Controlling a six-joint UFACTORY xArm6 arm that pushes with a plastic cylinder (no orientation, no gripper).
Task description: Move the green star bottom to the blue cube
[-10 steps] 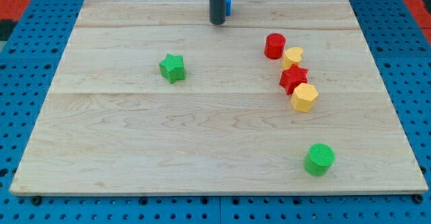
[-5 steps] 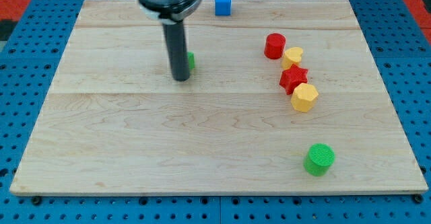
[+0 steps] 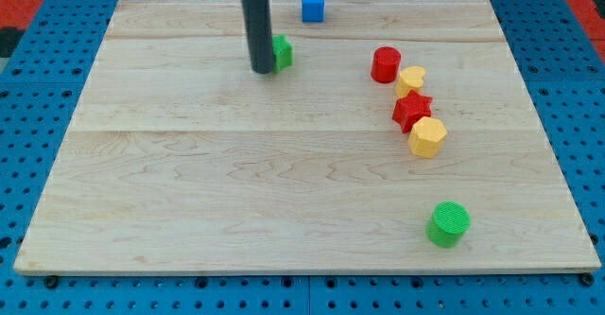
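- A red cylinder stands to the view's right of the rod's end, at about its level.
- A yellow block touches it, lower right.
- A red star sits just below that.
- A yellow hexagonal block ends the chain.
- A green cylinder stands apart, far toward the view's bottom right.
- All rest on a pale wooden board.

Green star, blue cube, pale wood board.
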